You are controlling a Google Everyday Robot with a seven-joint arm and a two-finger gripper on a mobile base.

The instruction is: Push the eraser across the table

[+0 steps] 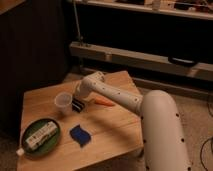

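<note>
Gripper (79, 98) over eraser (78, 105) on wooden table (115, 125); finger state unclear; dark room, metal rail behind.

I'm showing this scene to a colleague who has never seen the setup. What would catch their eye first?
The big white robot arm dominates, reaching from the lower right over the small light wooden table. Its gripper sits at the table's middle, right above the small black striped eraser, between a clear plastic cup and an orange carrot. Nearer the front lie a blue wavy sponge and a round green plate.
</note>
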